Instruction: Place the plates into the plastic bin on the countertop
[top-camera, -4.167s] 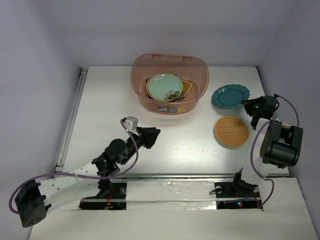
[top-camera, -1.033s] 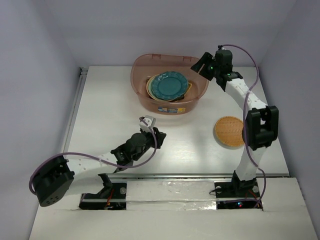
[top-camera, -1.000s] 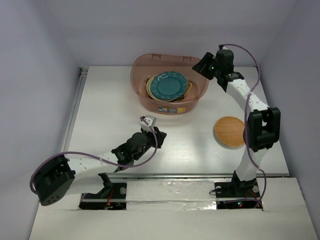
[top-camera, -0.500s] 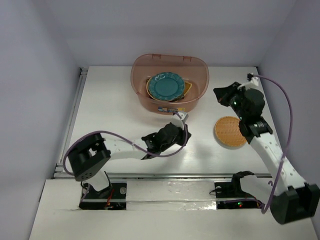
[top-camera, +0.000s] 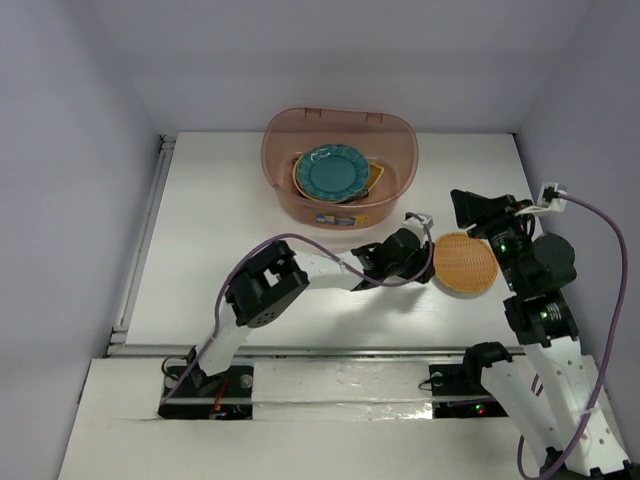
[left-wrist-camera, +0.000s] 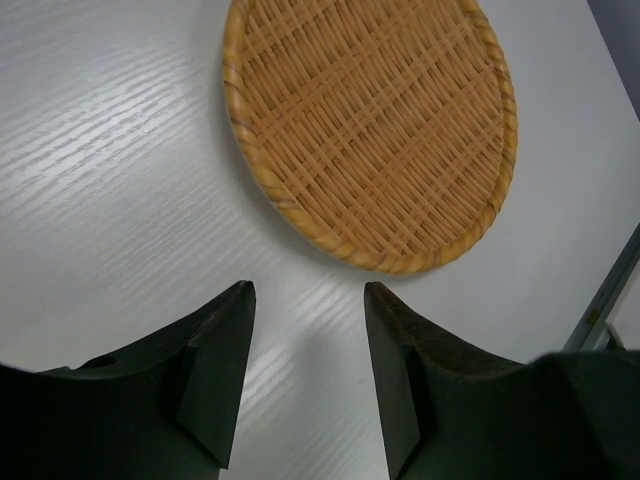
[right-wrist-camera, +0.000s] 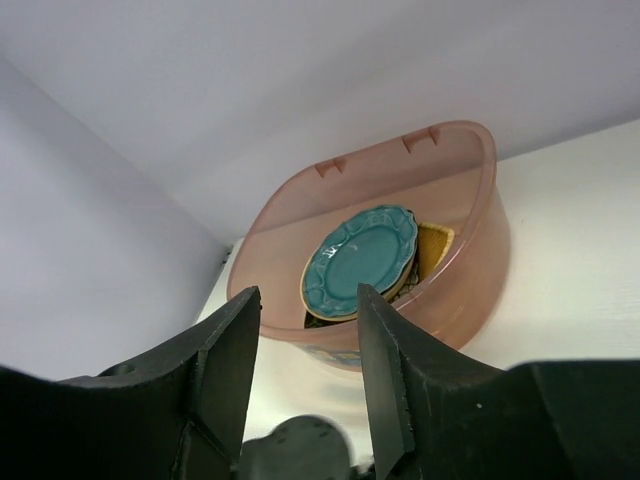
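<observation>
The woven round plate (top-camera: 464, 264) lies flat on the white countertop (top-camera: 210, 240) at the right. My left gripper (top-camera: 424, 240) is open and empty just left of its rim; in the left wrist view the plate (left-wrist-camera: 370, 125) lies just beyond the open gripper (left-wrist-camera: 305, 292). The pinkish plastic bin (top-camera: 287, 125) stands at the back with the teal scalloped plate (top-camera: 333, 172) on top of a stack; a yellow rim and a woven piece (top-camera: 374, 175) peek out. My right gripper (top-camera: 468, 207) is open and empty, raised right of the woven plate, facing the bin (right-wrist-camera: 455, 270) and the teal plate (right-wrist-camera: 362, 258).
A metal rail (top-camera: 145, 225) runs along the countertop's left edge. Grey walls close the back and sides. The left arm stretches across the middle of the countertop, its elbow (top-camera: 262, 292) near the front.
The teal plate went from the countertop into the bin, released by my right gripper, which drew back to the right. My left arm swept right across the countertop to the woven round plate.
</observation>
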